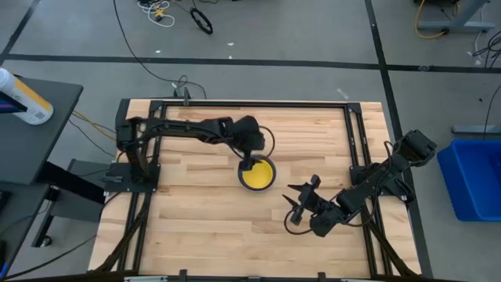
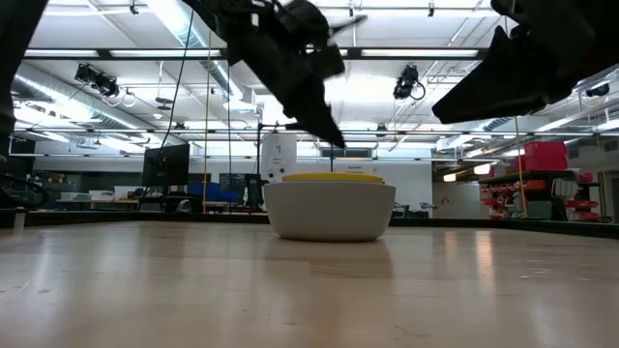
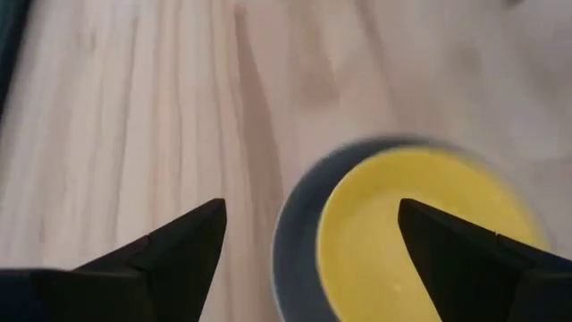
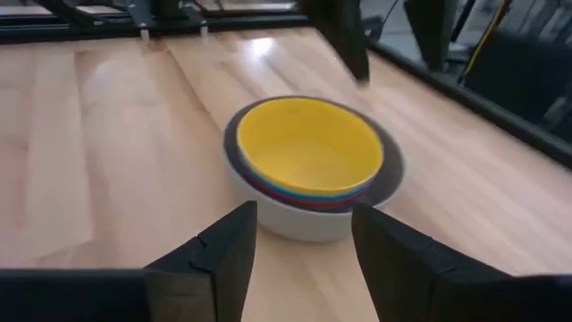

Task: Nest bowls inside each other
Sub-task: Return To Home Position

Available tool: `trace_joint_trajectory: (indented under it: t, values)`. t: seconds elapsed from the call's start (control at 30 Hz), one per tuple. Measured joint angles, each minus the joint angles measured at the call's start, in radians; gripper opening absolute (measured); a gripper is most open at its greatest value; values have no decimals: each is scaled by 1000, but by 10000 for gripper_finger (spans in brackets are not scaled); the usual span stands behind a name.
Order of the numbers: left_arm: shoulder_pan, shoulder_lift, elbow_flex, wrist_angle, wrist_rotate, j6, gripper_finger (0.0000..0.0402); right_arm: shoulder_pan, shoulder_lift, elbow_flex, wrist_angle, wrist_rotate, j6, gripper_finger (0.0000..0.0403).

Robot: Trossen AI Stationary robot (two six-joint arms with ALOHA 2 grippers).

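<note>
The bowls sit nested in one stack [image 1: 257, 174] on the middle of the wooden table. The yellow bowl [image 4: 308, 148] lies innermost. Blue [image 4: 299, 190] and red [image 4: 313, 202] rims show beneath it, and the grey bowl [image 4: 390, 166] is outermost, resting on its base. My left gripper [image 3: 308, 224] hangs open just above the stack's far-left rim, slanting down and touching nothing. My right gripper [image 4: 304, 219] stands open toward the table's near right, pointing at the stack from a short way off.
Black frame rails [image 1: 354, 141] run along the table's left, right and far edges. A blue bin [image 1: 473, 176] stands off the right side. A side table with a bottle [image 1: 23, 98] stands off the left. Bare wood lies around the stack.
</note>
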Motion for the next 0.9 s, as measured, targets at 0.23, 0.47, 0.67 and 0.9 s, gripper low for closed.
trace_joint_trajectory:
  t: [0.23,0.47,0.67,0.9]
  values:
    - [4,-345,-217,131,318,89,341,55,-57,-19,-16,88,-30,179]
    - [5,-925,-700,423,245,-107,340,84,-187,-19,-38,-43,-146,176]
    - [-18,-1405,-1007,404,225,-301,339,96,-286,-20,5,1,-232,168]
    - [-58,-1808,-1150,199,224,-408,341,100,-392,-19,-47,60,-410,166]
